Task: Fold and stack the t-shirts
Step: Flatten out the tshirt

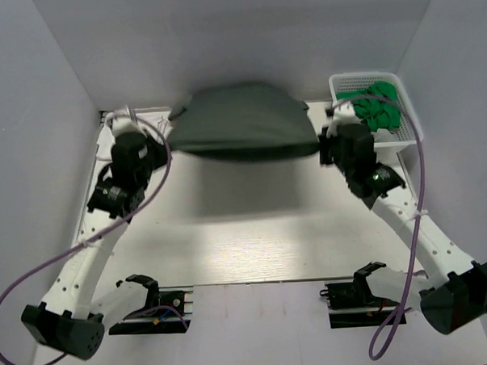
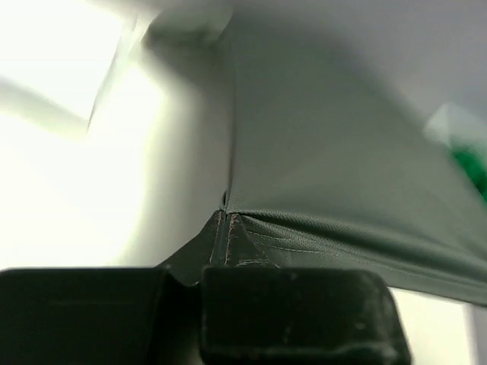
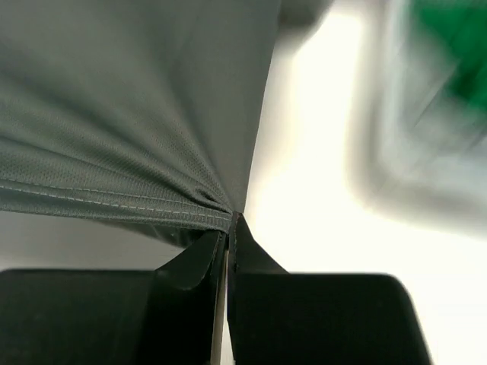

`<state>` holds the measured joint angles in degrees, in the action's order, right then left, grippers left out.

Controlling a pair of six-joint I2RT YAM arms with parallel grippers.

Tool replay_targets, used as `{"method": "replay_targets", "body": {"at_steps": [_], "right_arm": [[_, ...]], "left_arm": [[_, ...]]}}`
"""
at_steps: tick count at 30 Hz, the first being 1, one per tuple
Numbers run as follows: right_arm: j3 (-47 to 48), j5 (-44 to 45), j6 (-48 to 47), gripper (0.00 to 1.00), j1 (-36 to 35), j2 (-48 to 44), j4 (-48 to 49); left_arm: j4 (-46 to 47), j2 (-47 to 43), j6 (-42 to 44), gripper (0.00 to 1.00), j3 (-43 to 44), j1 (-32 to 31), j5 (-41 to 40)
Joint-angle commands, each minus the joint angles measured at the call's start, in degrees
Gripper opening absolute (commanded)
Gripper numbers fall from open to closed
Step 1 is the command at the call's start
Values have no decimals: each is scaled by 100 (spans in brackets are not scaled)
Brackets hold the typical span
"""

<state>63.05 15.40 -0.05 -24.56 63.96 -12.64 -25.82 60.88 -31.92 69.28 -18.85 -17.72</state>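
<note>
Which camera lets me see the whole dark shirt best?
The top external view: the dark olive-grey t-shirt shows at its full width, stretched between the left gripper and the right gripper. The wrist views show only close cloth by each pinched edge.

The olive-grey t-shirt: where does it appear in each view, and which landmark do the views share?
Top external: t-shirt at upper centre, stretched wide.
Left wrist: centre and right, corner pinched below.
Right wrist: upper left, hem pinched below.
Shared landmark: green cloth, right of the t-shirt.
</note>
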Motion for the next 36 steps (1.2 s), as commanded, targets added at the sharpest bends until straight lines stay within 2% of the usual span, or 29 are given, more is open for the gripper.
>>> {"method": "replay_targets", "body": {"at_steps": [1, 2, 3, 4, 5, 6, 7, 8, 9, 10, 13, 16, 18, 19, 22, 23, 29, 34, 36], "right_arm": [[-1045, -537, 1549, 0, 21, -525, -1388], [-1205, -721, 1813, 4, 4, -717, -1573], [-1720, -818, 2034, 13, 12, -788, -1940], [-1856, -976, 2192, 42, 12, -972, -2074], [-1970, -1169, 2446, 46, 12, -1017, -2197], [-2276, -1266, 2545, 49, 12, -1096, -2451], [-2358, -1441, 2633, 63, 21, -1236, -2523], [-2411, -1487, 2659, 72, 30, -1272, -2689], [-2394, -1687, 2747, 85, 21, -1299, -2786], [-2359, -1811, 2800, 90, 38, -1334, -3022], [-1972, -1900, 2879, 90, 12, -1334, -3543], [-1682, -1848, 2591, 90, 30, -1256, -3386], [-1419, -1760, 2441, 90, 21, -1010, -3306], [-1366, -1820, 2388, 90, 21, -748, -3106], [-1286, -2189, 2370, 90, 12, -473, -2762], [-1408, -2390, 2439, 90, -5, -290, -2509], [-2295, -2920, 2659, 90, -58, -33, -2023], [-2919, -2736, 3115, 90, -23, 134, -2101], [-3105, -2508, 3397, 90, -5, 186, -2233]], "left_arm": [[-1397, -673, -789, 0, -1087, 4, 293], [-1651, -805, -998, 0, -1300, -57, 808], [-2080, -806, -1070, 0, -1520, -57, 1188], [-2267, -806, -1157, 9, -1914, -57, 1539], [-2426, -806, -1219, 16, -2092, -57, 2248], [-2793, -728, -1220, 16, -2233, -57, 2490], [-3066, -623, -1220, 30, -2391, -57, 2527], [-3391, -561, -1272, 34, -2392, -57, 2397], [-3690, -560, -1325, 46, -2392, -57, 2230], [-4163, -490, -1325, 99, -2323, -57, 2115], [-4931, -324, -1378, 100, -1770, -57, 1624], [-4995, -139, -1378, 100, -918, -57, 1036], [-4531, -86, -1195, 100, -723, -57, 1033], [-3893, -24, -1115, 100, -722, -57, 1312], [-2853, 352, -904, 100, -959, -57, 2225], [-2205, 511, -851, 100, -1108, -57, 2394], [-252, 1873, -780, 100, -1110, -110, 2957], [445, 3181, -631, 100, -793, -110, 3511], [281, 3473, -631, 100, -653, -110, 3373]]}}
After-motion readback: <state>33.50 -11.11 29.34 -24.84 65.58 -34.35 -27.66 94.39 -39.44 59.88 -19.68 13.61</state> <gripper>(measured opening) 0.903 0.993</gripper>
